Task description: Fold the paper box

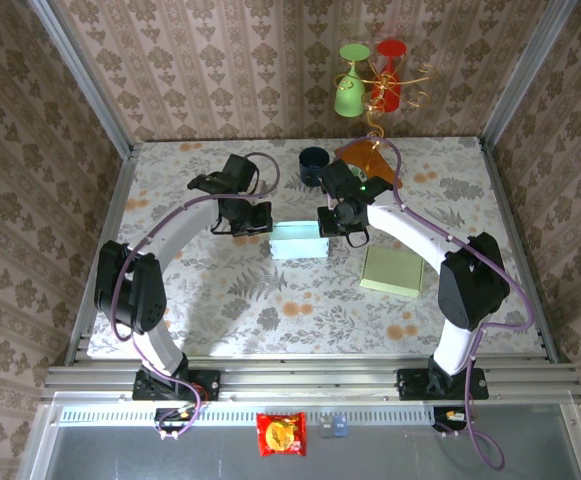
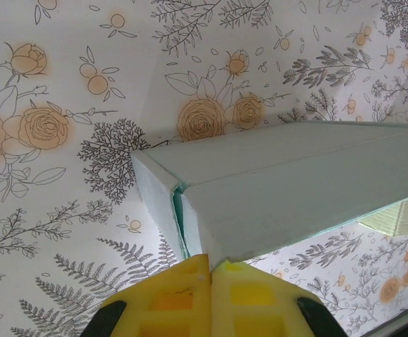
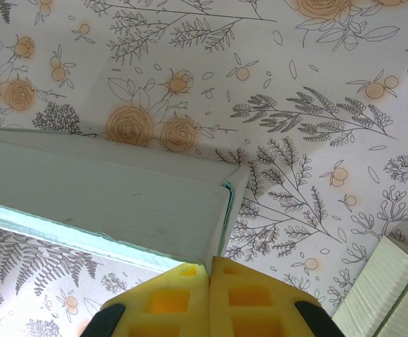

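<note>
now we see the pale blue paper box [image 1: 300, 241] standing with its walls raised near the middle of the flowered table [image 1: 220, 300], set between the tips of our two arms. the left gripper [image 2: 210, 270] has its yellow fingers pressed together with no paper visible between them, and their tips touch a corner at the box's left end, where a flap edge stands slightly ajar. the right gripper [image 3: 209, 270] is likewise closed tight, its tips against a corner at the opposite end. a pale green box [image 1: 392, 271] lies to the right, apart from the blue one. further back we find a dark cup [image 1: 313, 163] beside an orange piece [image 1: 367, 156].
</note>
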`<move>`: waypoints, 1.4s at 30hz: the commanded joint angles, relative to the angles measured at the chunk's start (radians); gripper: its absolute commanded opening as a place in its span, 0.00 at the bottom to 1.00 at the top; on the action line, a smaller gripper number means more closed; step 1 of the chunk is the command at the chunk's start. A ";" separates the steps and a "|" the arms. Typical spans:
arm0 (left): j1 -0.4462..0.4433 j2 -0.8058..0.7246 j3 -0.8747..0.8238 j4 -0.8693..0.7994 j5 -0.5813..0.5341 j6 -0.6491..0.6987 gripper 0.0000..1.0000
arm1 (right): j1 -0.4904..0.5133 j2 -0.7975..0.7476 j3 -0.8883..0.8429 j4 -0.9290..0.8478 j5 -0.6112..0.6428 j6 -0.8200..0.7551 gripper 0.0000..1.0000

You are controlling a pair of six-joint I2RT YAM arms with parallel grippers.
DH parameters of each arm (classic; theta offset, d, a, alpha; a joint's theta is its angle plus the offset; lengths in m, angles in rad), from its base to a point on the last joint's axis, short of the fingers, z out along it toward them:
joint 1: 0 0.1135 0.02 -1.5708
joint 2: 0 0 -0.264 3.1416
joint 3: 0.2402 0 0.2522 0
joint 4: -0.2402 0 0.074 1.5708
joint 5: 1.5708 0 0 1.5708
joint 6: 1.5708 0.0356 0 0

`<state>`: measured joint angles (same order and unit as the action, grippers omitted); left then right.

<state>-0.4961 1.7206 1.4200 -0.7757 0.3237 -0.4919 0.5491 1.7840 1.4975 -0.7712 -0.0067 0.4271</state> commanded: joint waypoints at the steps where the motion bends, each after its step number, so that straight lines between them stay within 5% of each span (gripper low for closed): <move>1: -0.008 -0.004 -0.039 0.013 -0.021 0.033 0.04 | 0.008 -0.021 -0.026 0.033 0.000 0.011 0.00; 15: -0.041 -0.083 -0.182 0.130 -0.093 0.050 0.02 | 0.025 -0.075 -0.096 0.085 0.027 0.012 0.00; 18: -0.051 -0.094 -0.203 0.146 -0.114 0.054 0.02 | 0.025 -0.115 -0.111 0.081 0.006 0.072 0.18; 23: -0.069 -0.125 -0.232 0.181 -0.143 0.054 0.02 | -0.002 -0.230 -0.203 0.141 -0.076 0.321 0.47; 31: -0.100 -0.156 -0.260 0.211 -0.182 0.040 0.01 | -0.129 -0.385 -0.506 0.554 -0.288 0.973 0.55; 42: -0.117 -0.161 -0.284 0.227 -0.196 0.015 0.01 | -0.153 -0.295 -0.536 0.775 -0.372 1.238 0.68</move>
<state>-0.6029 1.5703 1.1603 -0.5140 0.1333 -0.4534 0.4007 1.4475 0.9775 -0.0769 -0.3222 1.5513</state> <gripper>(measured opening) 0.051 0.677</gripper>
